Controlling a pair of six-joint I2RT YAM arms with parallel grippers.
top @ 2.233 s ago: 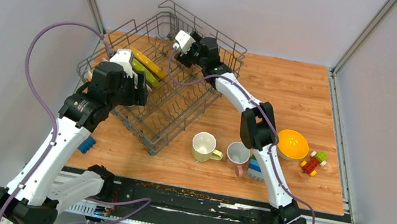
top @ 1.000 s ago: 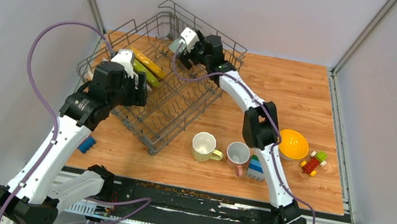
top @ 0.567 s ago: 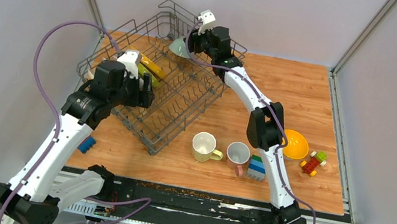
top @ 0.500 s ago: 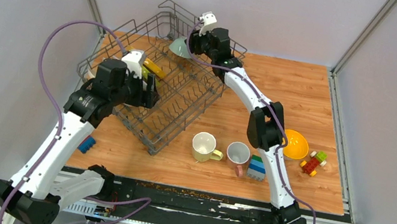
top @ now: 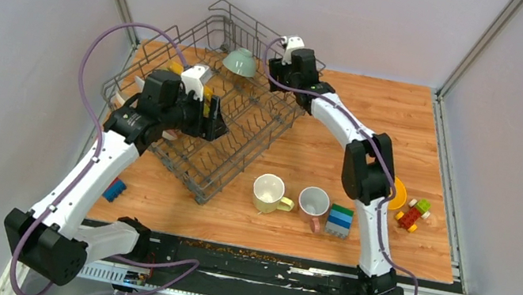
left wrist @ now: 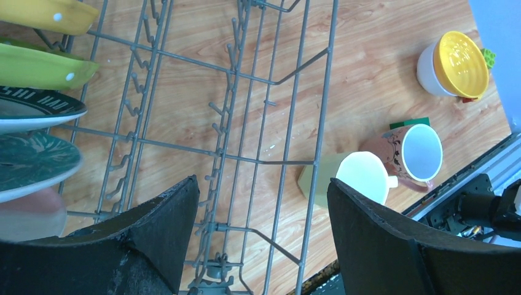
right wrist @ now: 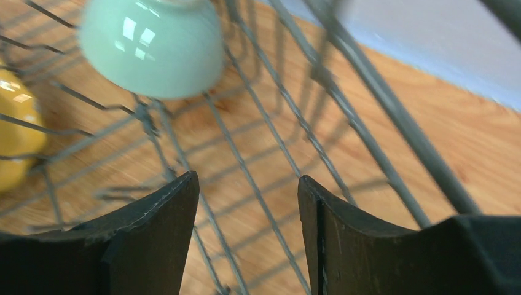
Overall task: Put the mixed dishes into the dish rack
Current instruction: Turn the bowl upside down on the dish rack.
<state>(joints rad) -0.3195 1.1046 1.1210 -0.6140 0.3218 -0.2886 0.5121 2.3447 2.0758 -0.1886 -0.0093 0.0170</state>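
The grey wire dish rack (top: 223,5) stands at the back left of the table. In its left slots several plates stand on edge, among them a yellow plate (left wrist: 49,13) and a patterned-rim plate (left wrist: 34,107). A pale green bowl (top: 240,61) lies rim down at the rack's far end, also in the right wrist view (right wrist: 153,43). My right gripper (top: 275,70) hangs open and empty just right of that bowl. My left gripper (top: 211,119) is open and empty above the rack's middle wires (left wrist: 325,92). On the table stand a pale yellow mug (top: 267,192) and a pink-handled mug (top: 313,203). A yellow-orange bowl (top: 398,194) is half hidden behind my right arm.
Stacked green-blue blocks (top: 340,219) sit right of the mugs. A red-and-green toy (top: 411,214) lies near the right edge of the table. A small blue object (top: 115,189) rests by the near left edge. Grey walls close in the back and both sides.
The right gripper let go of the pale green bowl in the rack's far end and drew back to the right. The left arm swung right, from beside the plates to over the rack's middle.
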